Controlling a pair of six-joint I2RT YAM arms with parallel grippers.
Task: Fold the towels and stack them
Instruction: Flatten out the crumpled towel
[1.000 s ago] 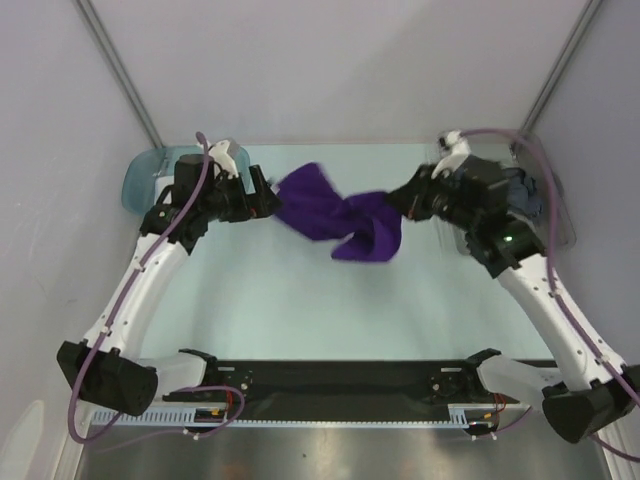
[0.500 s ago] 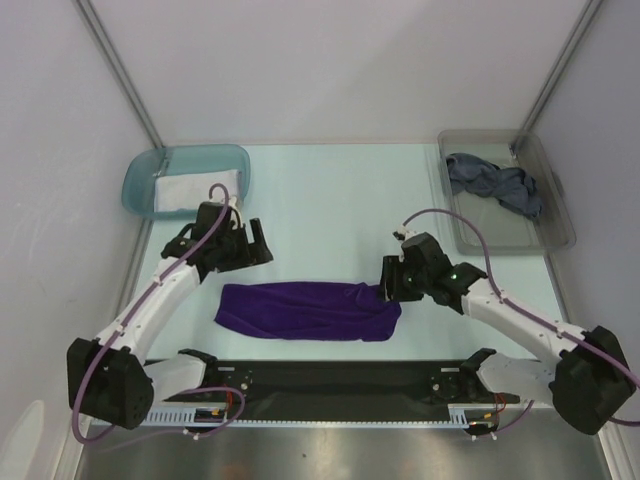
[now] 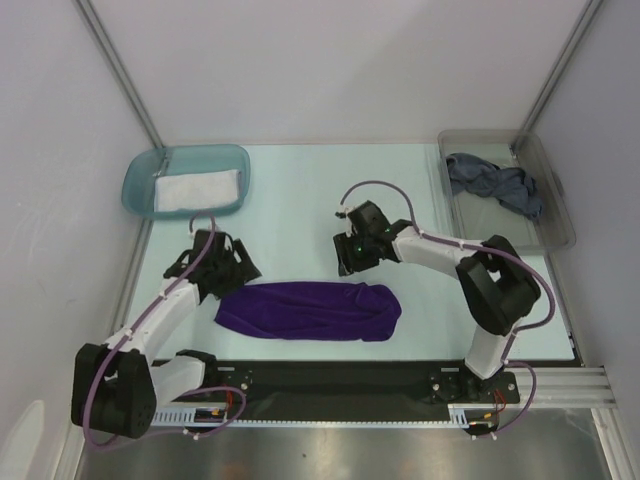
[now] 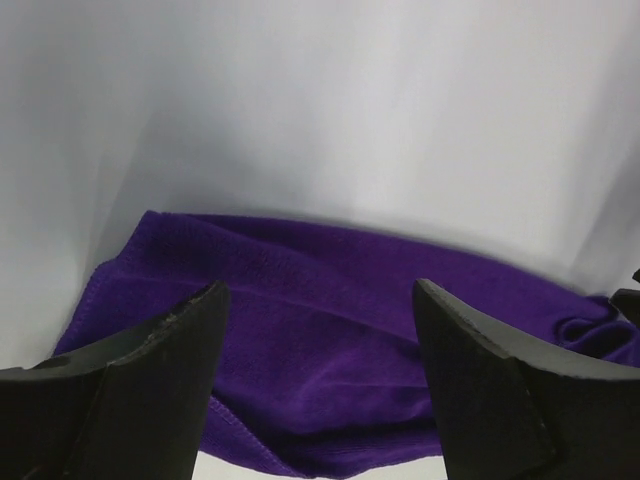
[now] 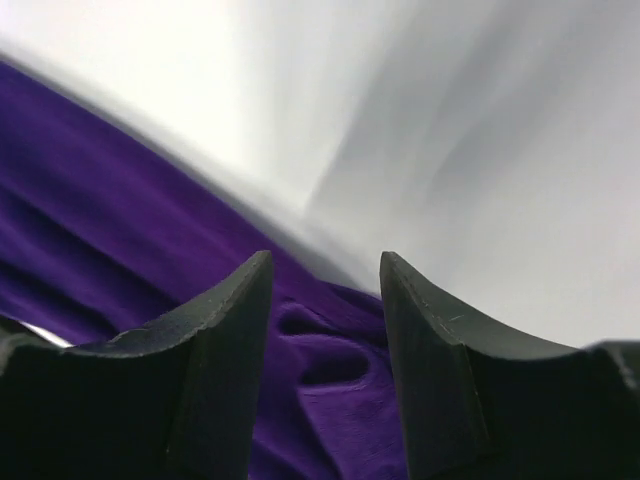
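Observation:
A deep purple towel (image 3: pixel 310 310) lies stretched out left to right on the near part of the table, its right end bunched. My left gripper (image 3: pixel 238 272) is open just behind the towel's left end; the left wrist view shows the purple cloth (image 4: pixel 330 340) between my spread fingers, gripper (image 4: pixel 318 290) empty. My right gripper (image 3: pixel 348 262) is open just behind the towel's back edge, right of centre; in the right wrist view the gripper (image 5: pixel 325 260) hovers over a wrinkled fold (image 5: pixel 340 400). A pale white towel (image 3: pixel 197 190) lies folded in the teal tray. A grey-blue towel (image 3: pixel 490 180) lies crumpled in the clear bin.
The teal tray (image 3: pixel 140 175) sits at the back left corner. The clear grey bin (image 3: pixel 500 235) sits along the right edge. The black rail (image 3: pixel 340 375) with the arm bases runs along the near edge. Grey walls close in the back and sides.
The purple towel came down from between the raised grippers to the near table. The right gripper has left its right end and moved left; the left gripper moved nearer.

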